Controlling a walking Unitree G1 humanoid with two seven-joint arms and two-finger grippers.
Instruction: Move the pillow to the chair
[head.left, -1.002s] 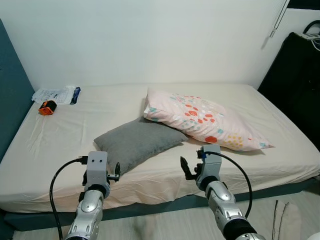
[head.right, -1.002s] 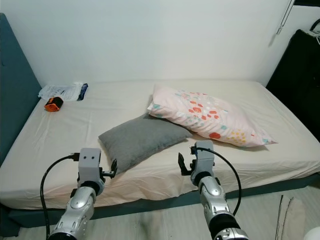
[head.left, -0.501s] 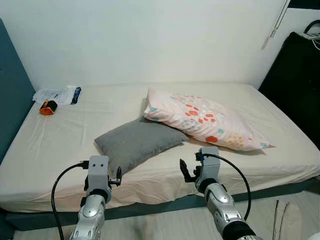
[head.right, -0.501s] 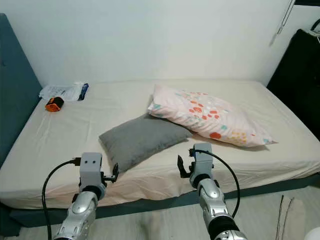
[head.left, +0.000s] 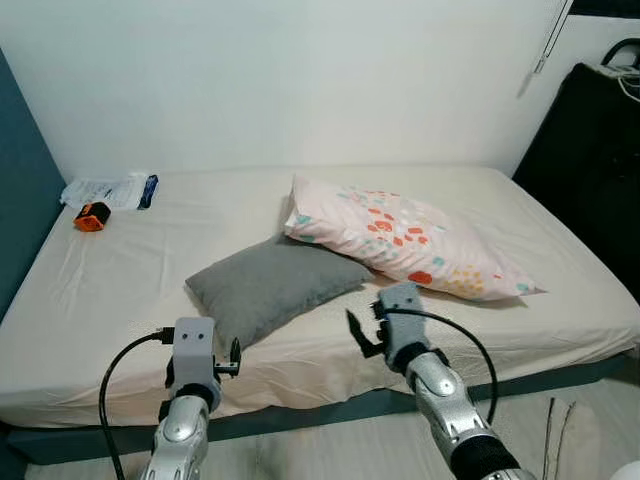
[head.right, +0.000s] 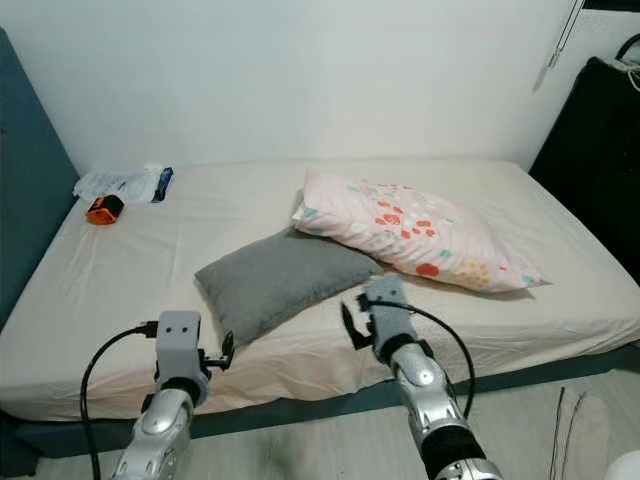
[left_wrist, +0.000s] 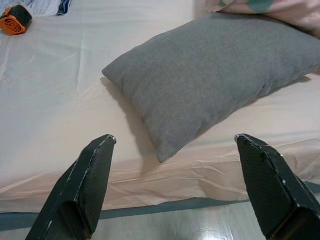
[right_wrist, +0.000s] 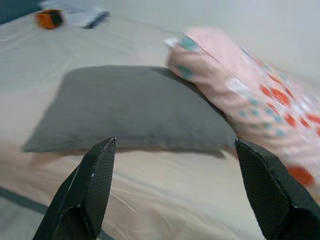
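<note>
Bed (head.left: 90, 290): grey pillow (head.left: 272, 283) near front edge, middle; floral pillow (head.left: 410, 240) behind it toward right side, overlapping its far corner. Orange item (head.left: 91, 216) at far left corner. Left gripper (left_wrist: 175, 185): fingers wide, empty, at front edge facing grey pillow. Right gripper (right_wrist: 175, 185): fingers wide, empty, beside pillow's right end. Step: approach, no contact. Next: reach forward, close on pillow edges. Chair not identifiable.
</note>
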